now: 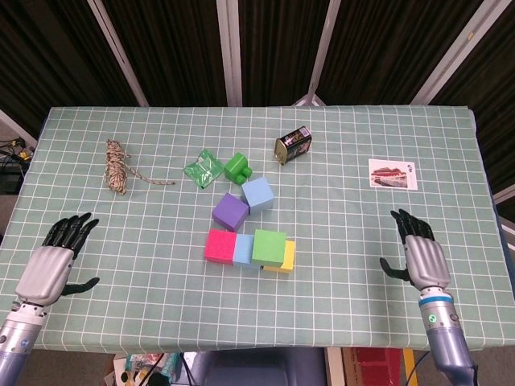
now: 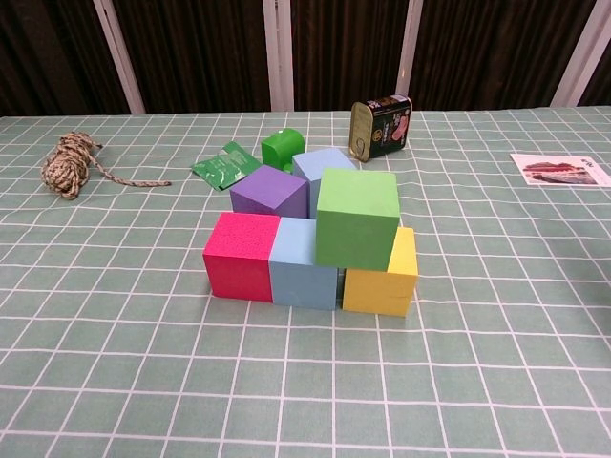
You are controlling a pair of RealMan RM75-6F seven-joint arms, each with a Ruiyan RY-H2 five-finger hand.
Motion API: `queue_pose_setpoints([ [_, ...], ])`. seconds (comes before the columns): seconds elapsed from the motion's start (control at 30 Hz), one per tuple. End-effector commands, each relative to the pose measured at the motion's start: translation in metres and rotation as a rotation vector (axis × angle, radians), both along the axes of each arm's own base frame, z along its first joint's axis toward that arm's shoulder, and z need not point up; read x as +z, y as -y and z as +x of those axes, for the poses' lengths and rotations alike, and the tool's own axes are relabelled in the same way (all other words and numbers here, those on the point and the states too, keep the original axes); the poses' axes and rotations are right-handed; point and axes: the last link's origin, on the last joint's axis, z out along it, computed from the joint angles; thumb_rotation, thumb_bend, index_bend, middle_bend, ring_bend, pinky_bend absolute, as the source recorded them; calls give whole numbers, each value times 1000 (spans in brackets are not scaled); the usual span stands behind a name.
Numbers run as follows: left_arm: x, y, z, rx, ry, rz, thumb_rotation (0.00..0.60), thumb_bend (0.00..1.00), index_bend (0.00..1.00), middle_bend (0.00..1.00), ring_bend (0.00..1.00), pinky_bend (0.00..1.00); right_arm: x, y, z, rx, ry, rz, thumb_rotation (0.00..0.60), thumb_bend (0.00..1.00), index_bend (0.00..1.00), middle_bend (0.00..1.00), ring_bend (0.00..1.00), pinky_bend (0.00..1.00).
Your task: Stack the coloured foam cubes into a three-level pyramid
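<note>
Your left robot hand [image 1: 47,269] and right robot hand [image 1: 423,257] both hover released, fingers spread, at the bench's [image 1: 121,233] near corners. The green cube [image 2: 357,218] sits atop the blue cube [image 2: 304,275] and yellow cube [image 2: 387,281], beside the pink cube [image 2: 242,255]. The tin's [image 2: 381,124] label is unreadable.

Matt, grainy foam on the green cube [image 2: 357,218]; checked cloth covers the table [image 2: 496,315]; glossy metal tin [image 2: 382,125]; rough twine bundle [image 2: 69,162]; crinkly shiny green packet [image 2: 223,165].
</note>
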Motion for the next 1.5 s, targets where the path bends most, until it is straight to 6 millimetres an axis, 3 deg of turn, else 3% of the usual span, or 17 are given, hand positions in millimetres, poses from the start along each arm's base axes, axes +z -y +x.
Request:
queue_pose_setpoints([
  [0.03, -2, -12, 10, -18, -6, -2, 600, 129, 0, 7, 0, 0, 3, -4, -4, 8, 3, 7, 600, 346, 0, 0, 0, 0],
  [0.53, -15, -101, 84, -125, -127, -52, 600, 198, 0, 61, 0, 0, 3, -1, -5, 15, 67, 30, 600, 346, 0, 0, 0, 0],
  [0.83, -47, -154, 123, -158, -210, -150, 600, 217, 0, 142, 0, 12, -1, 0, -11, -9, 89, 49, 600, 346, 0, 0, 0, 0],
  [1.23, -97, -182, 168, -174, -251, -252, 600, 218, 0, 189, 0, 12, -2, 4, -16, -48, 130, 54, 600, 346, 0, 0, 0, 0],
  [1.5, -119, -192, 184, -162, -239, -298, 600, 218, 0, 233, 0, 12, -2, 8, -18, -65, 158, 44, 600, 346, 0, 0, 0, 0],
])
